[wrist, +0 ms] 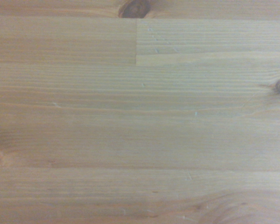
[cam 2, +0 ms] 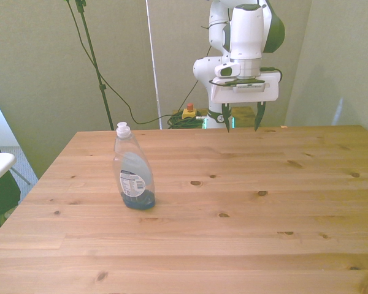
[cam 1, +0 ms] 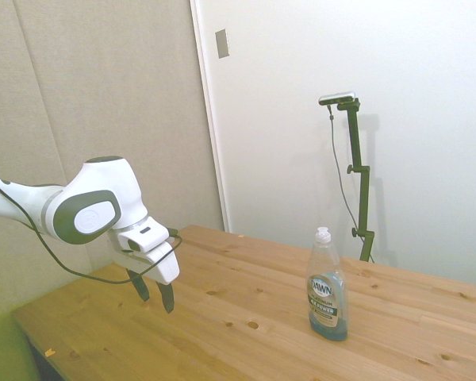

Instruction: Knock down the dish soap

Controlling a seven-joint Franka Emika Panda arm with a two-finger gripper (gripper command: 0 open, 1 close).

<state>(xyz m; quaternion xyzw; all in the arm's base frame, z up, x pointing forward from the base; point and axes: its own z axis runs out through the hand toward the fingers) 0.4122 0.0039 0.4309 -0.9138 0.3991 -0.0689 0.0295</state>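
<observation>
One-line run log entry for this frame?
phase: approach | claw: open, empty, above table | dish soap: upright, untouched, apart from claw | wrist view: bare wood only

**Three cameras, one counter**

The side view stands off one flank of the counter [cam 1: 246, 317], a little above its surface, looking across the boards toward a pale wall; the arm [cam 1: 79, 210] enters from that picture's left, and the dish soap [cam 1: 327, 287] stands at mid-distance. The front view sits across the counter [cam 2: 233, 202], raised and angled slightly down, facing the robot, with the dish soap [cam 2: 134, 168] toward the front view's left. Both share the bottle, the gripper [cam 1: 155, 292] [cam 2: 240, 119] and most of the wooden top. The wrist view looks straight down from close by, filled edge to edge with bare, slightly soft wood grain and knots of the counter [wrist: 140, 121].
</observation>
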